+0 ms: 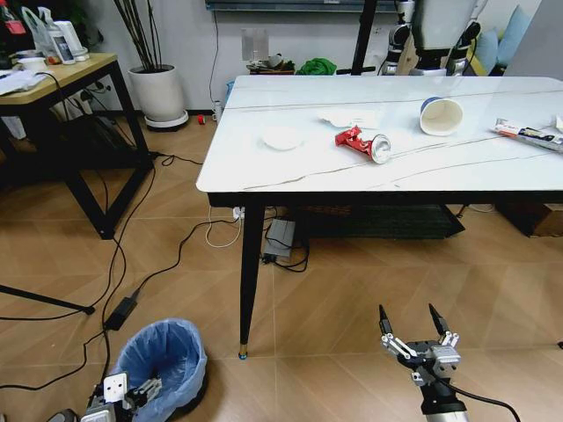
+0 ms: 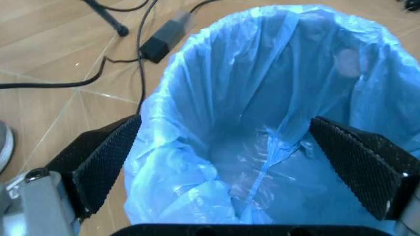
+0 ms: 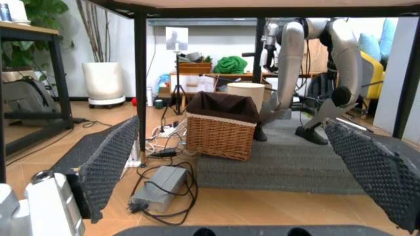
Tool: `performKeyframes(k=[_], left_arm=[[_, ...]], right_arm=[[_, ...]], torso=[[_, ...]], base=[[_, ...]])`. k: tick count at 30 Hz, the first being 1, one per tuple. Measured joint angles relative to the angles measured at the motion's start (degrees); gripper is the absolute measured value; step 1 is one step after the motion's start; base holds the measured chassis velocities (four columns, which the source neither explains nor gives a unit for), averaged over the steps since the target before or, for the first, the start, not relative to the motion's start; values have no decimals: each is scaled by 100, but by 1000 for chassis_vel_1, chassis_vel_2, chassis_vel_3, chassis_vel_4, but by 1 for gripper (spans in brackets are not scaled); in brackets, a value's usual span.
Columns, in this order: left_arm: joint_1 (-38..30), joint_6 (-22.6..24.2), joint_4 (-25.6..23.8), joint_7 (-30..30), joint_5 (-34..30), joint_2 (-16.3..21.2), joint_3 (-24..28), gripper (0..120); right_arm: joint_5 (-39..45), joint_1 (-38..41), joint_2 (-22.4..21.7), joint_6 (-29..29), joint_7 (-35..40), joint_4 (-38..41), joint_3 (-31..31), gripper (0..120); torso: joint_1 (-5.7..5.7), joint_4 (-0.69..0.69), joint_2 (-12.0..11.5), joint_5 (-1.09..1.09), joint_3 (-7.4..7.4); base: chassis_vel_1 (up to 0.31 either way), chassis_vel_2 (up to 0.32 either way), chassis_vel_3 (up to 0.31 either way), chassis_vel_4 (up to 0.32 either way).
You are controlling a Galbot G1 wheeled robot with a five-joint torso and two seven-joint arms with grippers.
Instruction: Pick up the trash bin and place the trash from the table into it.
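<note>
The trash bin (image 1: 160,363) stands on the wooden floor (image 1: 352,308) to the robot's left, near the front leg of the desk (image 1: 264,176), its crinkly light-blue bag folded over the rim. The left gripper (image 1: 132,393) sits right at the bin's near edge. In the left wrist view its jaws are spread wide with the bin's rim between them: one dark textured pad (image 2: 105,157) lies against the outside of the bag and the other pad (image 2: 354,162) is in or over the opening, just inside the near rim. Whether either pad presses the rim cannot be told. The inside of the bag looks bare of rubbish. A black power brick (image 2: 164,37) and cables lie on the floor just beyond the bin.

The trash is up on the white marble-look desk. A crushed red can (image 1: 362,143) lies near the middle, a flat white disc (image 1: 282,137) to its left, crumpled white paper (image 1: 350,117) just behind it, a paper cup (image 1: 441,115) on its side to the right, and a long thin wrapper (image 1: 528,134) near the right edge.

The right gripper (image 1: 415,337) hangs low over the floor in front of the desk, well apart from the bin, jaws open wide and holding nothing. Its wrist view looks under the desk at a wicker basket (image 3: 222,130) on a grey mat (image 3: 288,164).
</note>
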Motion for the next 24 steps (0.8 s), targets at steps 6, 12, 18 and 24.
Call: performKeyframes(k=[6, 12, 18, 24], left_arm=[[-51, 148, -38, -27, -85, 76, -244, 100], [-265, 206, 136, -29, -247, 197, -448, 100], [-704, 235, 571, 107, -367, 343, -381, 97], [-927, 243, 792, 161, -420, 342, -300, 80]], right_arm=[[81, 21, 0, -1, -1, -5, 62, 100], [99, 28, 0, -19, -2, -9, 57, 100], [106, 27, 0, -42, -1, 15, 64, 100], [110, 8, 0, -45, 0, 37, 109, 100]], torso=[[2, 0, 8, 1, 5], [4, 0, 15, 1, 10], [6, 0, 20, 0, 14], [7, 0, 24, 0, 16]], base=[[0, 0, 0, 0], [0, 0, 0, 0], [0, 0, 0, 0], [0, 0, 0, 0]])
